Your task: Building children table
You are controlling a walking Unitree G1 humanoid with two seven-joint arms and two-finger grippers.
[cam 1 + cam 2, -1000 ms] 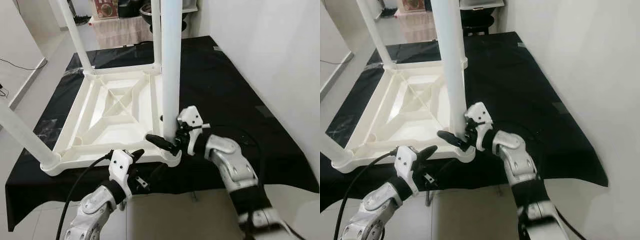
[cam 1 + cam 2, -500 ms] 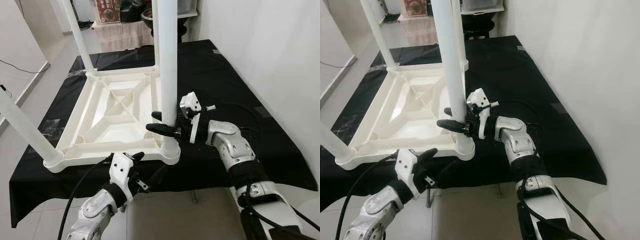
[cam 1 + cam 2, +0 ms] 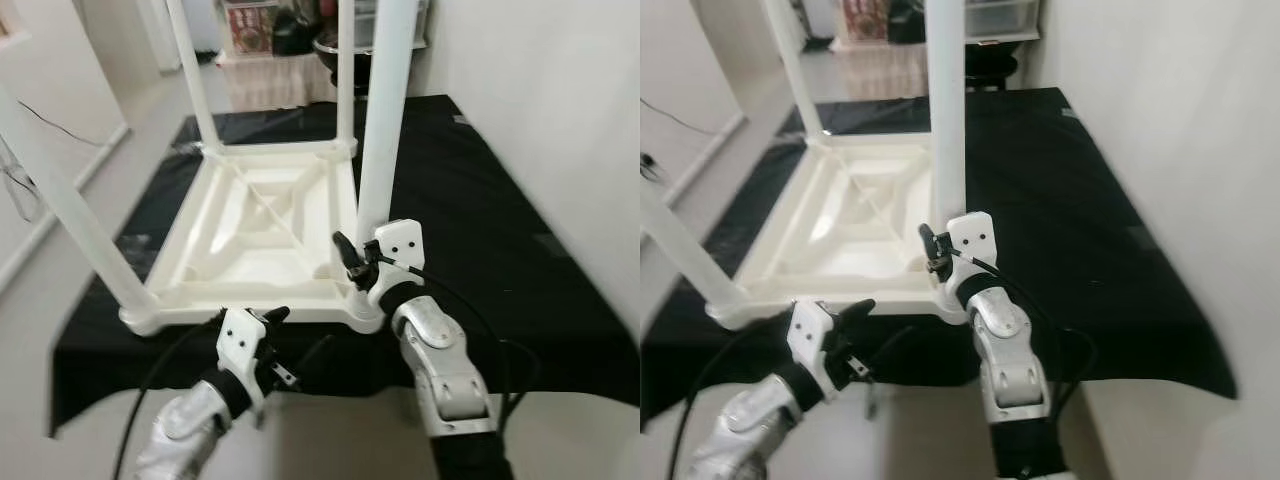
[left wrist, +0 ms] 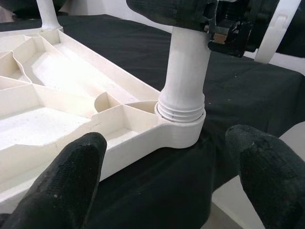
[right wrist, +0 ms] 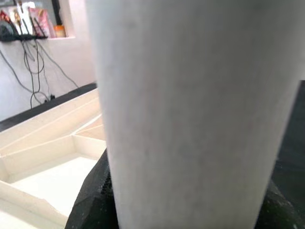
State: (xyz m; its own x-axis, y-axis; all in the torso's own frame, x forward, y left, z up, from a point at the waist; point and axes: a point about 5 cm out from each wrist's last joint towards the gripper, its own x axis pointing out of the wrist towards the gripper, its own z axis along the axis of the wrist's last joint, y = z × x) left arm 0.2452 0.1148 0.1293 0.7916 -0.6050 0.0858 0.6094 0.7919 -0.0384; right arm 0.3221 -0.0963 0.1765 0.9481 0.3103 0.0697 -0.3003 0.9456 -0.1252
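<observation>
So the white plastic kids' table top (image 3: 250, 240) is lying upside down on a black cloth (image 3: 480, 240), ribbed underside facing up, with legs sticking up from its corners. Starting on the left, there's the near-left leg (image 3: 80, 220) leaning outward, and the far-left leg (image 3: 197, 80) behind it.

Down front, the left gripper (image 3: 268, 330) hangs just off the table's near edge, below the cloth line. Its fingers (image 4: 62, 186) are spread wide apart with nothing between them. From the left wrist camera you get a nice close look at the corner socket (image 4: 178, 126), where the near-right leg's threaded end sits in the collar, which you can't really make out from the head cameras.

Moving right, the right gripper (image 3: 350, 262) is clenched around the near-right leg (image 3: 385, 120), low down just above the socket. The right wrist camera is basically pressed against that leg (image 5: 190, 109), with black finger edges peeking out on both sides and a bit of the ribbed underside beyond. The far-right leg (image 3: 345, 70) stands behind.
</observation>
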